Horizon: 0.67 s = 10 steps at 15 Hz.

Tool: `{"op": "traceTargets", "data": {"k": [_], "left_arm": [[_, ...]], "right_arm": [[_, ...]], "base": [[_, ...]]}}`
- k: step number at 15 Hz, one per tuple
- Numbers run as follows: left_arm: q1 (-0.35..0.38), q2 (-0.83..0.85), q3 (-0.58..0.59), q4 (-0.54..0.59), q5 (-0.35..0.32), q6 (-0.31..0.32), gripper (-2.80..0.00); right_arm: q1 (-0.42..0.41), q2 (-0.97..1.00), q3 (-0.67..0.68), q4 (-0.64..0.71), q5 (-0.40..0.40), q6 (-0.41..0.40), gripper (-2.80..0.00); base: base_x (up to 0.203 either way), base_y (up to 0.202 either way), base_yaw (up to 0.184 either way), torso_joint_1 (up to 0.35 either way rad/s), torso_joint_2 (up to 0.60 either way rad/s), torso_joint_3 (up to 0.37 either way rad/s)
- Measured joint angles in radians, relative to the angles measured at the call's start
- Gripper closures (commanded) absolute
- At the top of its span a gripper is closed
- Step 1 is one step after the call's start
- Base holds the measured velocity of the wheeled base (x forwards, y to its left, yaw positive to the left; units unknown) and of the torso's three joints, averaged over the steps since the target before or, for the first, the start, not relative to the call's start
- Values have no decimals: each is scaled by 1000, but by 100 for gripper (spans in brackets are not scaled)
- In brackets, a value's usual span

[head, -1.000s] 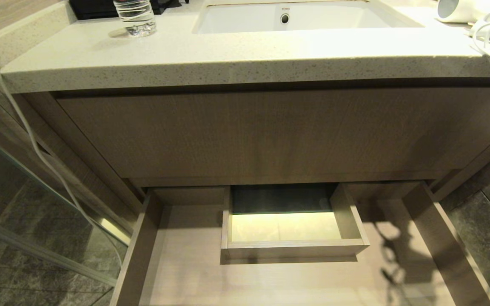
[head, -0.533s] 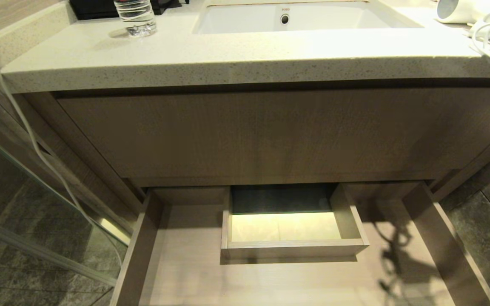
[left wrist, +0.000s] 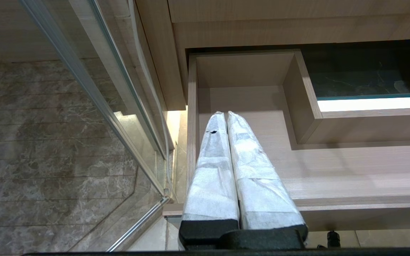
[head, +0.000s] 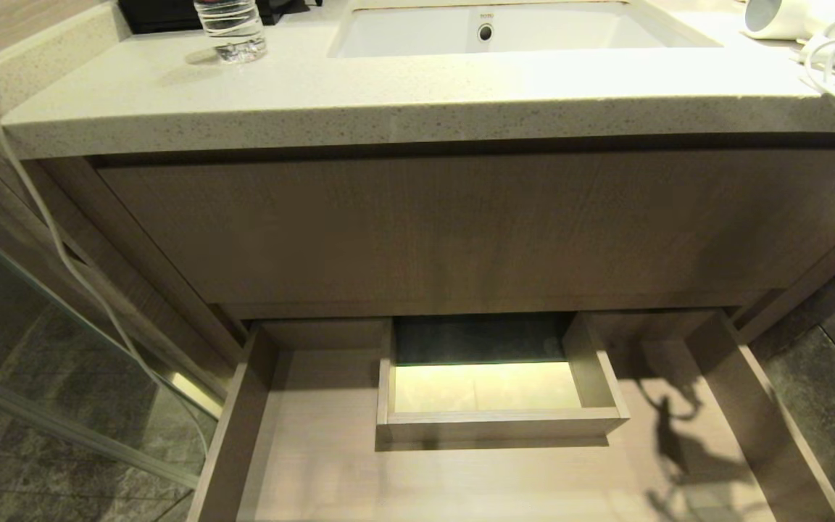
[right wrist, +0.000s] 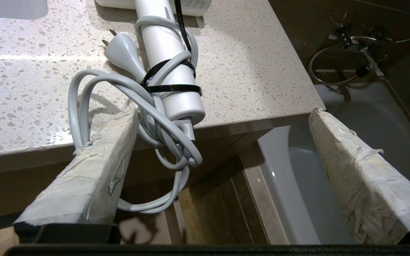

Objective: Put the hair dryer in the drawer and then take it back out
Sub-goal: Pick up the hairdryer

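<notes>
1. Bathroom furniture is filling the head view: a pale speckled worktop (head: pixel 388 94) is carrying a white sink (head: pixel 504 32) set into it, and a plain wood panel (head: pixel 461 225) is hanging below its edge.
2. Under the panel the drawer (head: pixel 243 420) is standing pulled out, and its wooden floor is lying bare around a boxed cut-out (head: pixel 497 424) in the middle.
3. A clear water bottle (head: pixel 231 29) is standing on the worktop, on the robot's left of the sink.
4. The hair dryer (head: pixel 773 18) is lying on the worktop at the far right corner, outside the drawer; in the right wrist view its white handle (right wrist: pixel 171 64) is pointing toward the worktop edge.
5. Its cord (right wrist: pixel 119 92) is being held in loops against the handle by a black tie (right wrist: pixel 173 88), and some loops are hanging down over the worktop edge; the plug (right wrist: pixel 121 53) is lying just beside the handle.
6. The right tool (right wrist: pixel 222 113) is hovering in front of the worktop corner with its jaws spread wide and holding nothing; one wrapped finger (right wrist: pixel 94 170) is sitting right by the hanging loops, but whether it is touching them I cannot tell.
7. The left tool (left wrist: pixel 226 115) is hanging over the left part of the drawer with its two wrapped fingers (left wrist: pixel 212 170) pressed together and nothing between them.
8. A glass partition (left wrist: pixel 94 89) is standing on the left of the cabinet, over a dark marble floor (left wrist: pixel 48 160).
</notes>
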Motion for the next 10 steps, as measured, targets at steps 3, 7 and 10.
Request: {"op": "traceTargets", "data": {"k": [3, 7, 10], "left_arm": [[0, 0, 0, 0, 0, 0, 0], [0, 0, 0, 0, 0, 0, 0], [0, 0, 0, 0, 0, 0, 0]], "right_arm": [[-1, 3, 3, 18, 6, 27, -280], [0, -5, 8, 33, 31, 36, -280], [0, -31, 17, 88, 64, 31, -280]], "base": [[0, 0, 0, 0, 0, 0], [0, 0, 0, 0, 0, 0], [0, 0, 0, 0, 0, 0]]}}
